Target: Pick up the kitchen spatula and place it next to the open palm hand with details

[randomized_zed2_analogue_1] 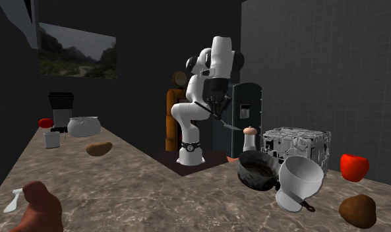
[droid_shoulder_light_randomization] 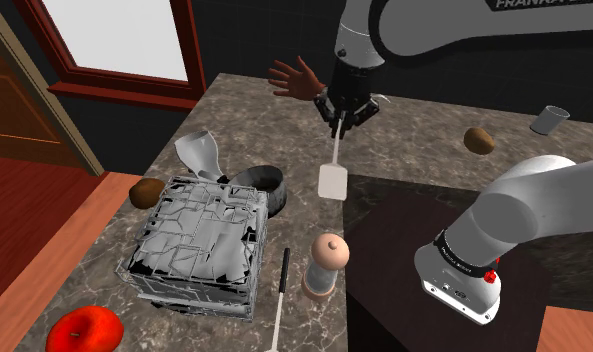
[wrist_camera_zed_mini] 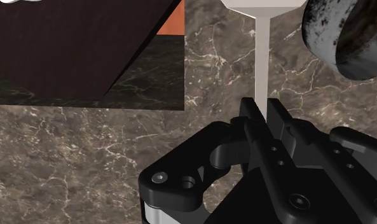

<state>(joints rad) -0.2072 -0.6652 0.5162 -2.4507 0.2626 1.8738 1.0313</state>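
Brown veined marble spreads below your pincer (droid_shoulder_light_randomization: 337, 122). Its two black fingers (wrist_camera_zed_mini: 277, 118) are pressed in on the thin handle of a pale spatula (droid_shoulder_light_randomization: 333, 178), with only the handle's width between them. The spatula hangs in the air, clear of the counter (droid_shoulder_light_randomization: 424, 150). Its long axis runs straight on from the fingers: the handle end is in the grip, and the flat, squarish blade is at the far end, pointing away from the pincer and down toward the stone. In the second exterior view the spatula (randomized_zed2_analogue_1: 231, 125) slants, its blade lower than the pincer (randomized_zed2_analogue_1: 217, 113) and on the pepper mill's (randomized_zed2_analogue_1: 250, 140) side.

The open palm hand (droid_shoulder_light_randomization: 297, 80), reddish brown with fingers spread, sits on the counter near the pincer, on the side away from the dark stand (droid_shoulder_light_randomization: 404, 250).

Past the blade tip, well apart from the pincer, you find a dark pan (droid_shoulder_light_randomization: 269, 185), a white jug (droid_shoulder_light_randomization: 199, 152) and a grey, crumpled-looking box (droid_shoulder_light_randomization: 204, 240). The pepper mill stands beyond them, just beside the stand. A red apple (droid_shoulder_light_randomization: 84, 330) lies farthest from the pincer. A brown potato (droid_shoulder_light_randomization: 479, 140) and a grey cup (droid_shoulder_light_randomization: 550, 119) sit on the counter off to the pincer's other side.

Around the counter the walls are dark. A window (droid_shoulder_light_randomization: 124, 35) with a red-brown frame is set behind the hand, and a reddish wood floor (droid_shoulder_light_randomization: 24, 230) lies below it. A landscape picture (randomized_zed2_analogue_1: 77, 51) hangs on one wall.
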